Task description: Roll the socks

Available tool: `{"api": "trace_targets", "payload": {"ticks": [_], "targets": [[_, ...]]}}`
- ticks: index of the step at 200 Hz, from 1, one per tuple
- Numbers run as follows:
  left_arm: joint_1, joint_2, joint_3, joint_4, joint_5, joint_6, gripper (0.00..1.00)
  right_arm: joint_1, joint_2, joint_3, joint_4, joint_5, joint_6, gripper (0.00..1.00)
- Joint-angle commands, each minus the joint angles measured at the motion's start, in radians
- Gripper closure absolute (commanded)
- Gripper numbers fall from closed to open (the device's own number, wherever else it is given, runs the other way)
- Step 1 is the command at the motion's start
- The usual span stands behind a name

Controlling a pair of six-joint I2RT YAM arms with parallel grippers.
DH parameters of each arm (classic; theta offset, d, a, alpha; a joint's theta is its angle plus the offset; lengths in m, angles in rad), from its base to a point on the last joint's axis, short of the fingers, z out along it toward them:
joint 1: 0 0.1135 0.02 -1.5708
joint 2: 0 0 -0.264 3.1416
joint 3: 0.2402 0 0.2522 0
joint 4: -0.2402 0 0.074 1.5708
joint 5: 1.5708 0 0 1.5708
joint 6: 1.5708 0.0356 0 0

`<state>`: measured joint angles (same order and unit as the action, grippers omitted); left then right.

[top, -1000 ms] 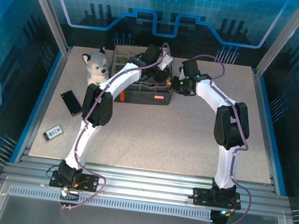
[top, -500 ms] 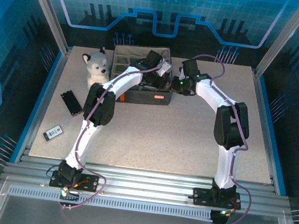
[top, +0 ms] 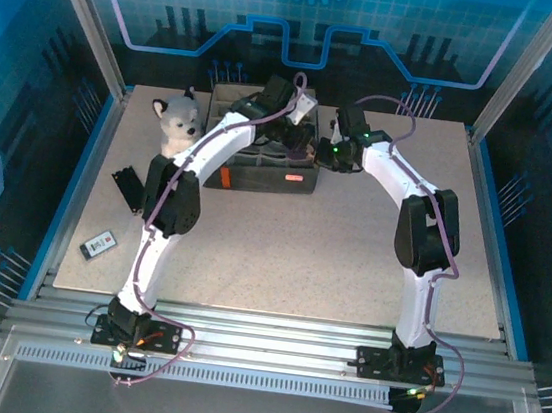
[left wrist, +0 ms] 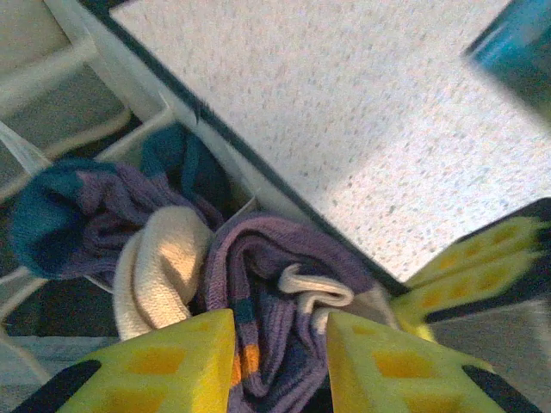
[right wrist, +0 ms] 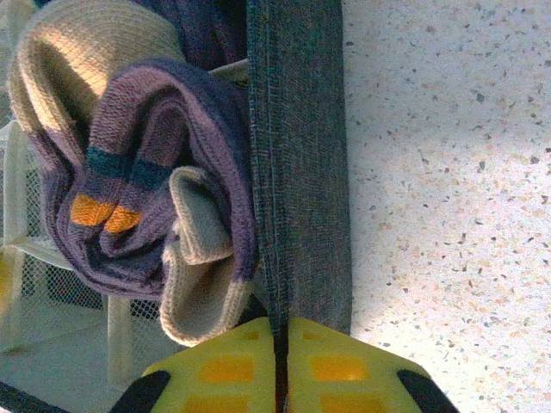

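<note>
The left arm [top: 154,252] and right arm [top: 418,284] have white shells on the long links and black housings at the joints. A purple cable [top: 378,99] runs along each. Black base plates [top: 134,333] sit at the lower edge of the frame. The left gripper [left wrist: 280,344] and right gripper [right wrist: 280,348] have yellow fingers [left wrist: 172,370] with square pockets, on black mounts.

A robotics lab test cell: a speckled table [top: 280,257] boxed in by aluminium posts [top: 90,17] at its far corners, blue see-through panels [top: 310,9] printed with gear and circuit lines behind it, and slotted rails [top: 268,352] at its near edge carrying two white arms [top: 213,148]
</note>
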<state>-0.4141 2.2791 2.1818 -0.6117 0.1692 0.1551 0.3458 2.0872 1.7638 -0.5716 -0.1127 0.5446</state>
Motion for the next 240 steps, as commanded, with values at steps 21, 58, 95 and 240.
{"api": "trace_targets", "payload": {"ticks": [21,58,95,240], "targets": [[0.014,-0.120,-0.067,0.020,-0.017,-0.018,0.66,0.010,-0.058,0.068,-0.034,-0.007,-0.025,0.87],[0.027,-0.115,-0.075,0.010,-0.044,-0.050,0.65,0.011,-0.054,0.069,-0.036,-0.006,-0.032,0.84],[0.061,-0.014,0.005,-0.053,-0.004,-0.149,0.58,0.015,-0.034,0.054,-0.021,-0.016,-0.024,0.84],[0.033,0.125,0.047,-0.027,0.016,-0.171,0.98,0.030,0.061,0.085,-0.023,-0.041,-0.037,1.00]]}}
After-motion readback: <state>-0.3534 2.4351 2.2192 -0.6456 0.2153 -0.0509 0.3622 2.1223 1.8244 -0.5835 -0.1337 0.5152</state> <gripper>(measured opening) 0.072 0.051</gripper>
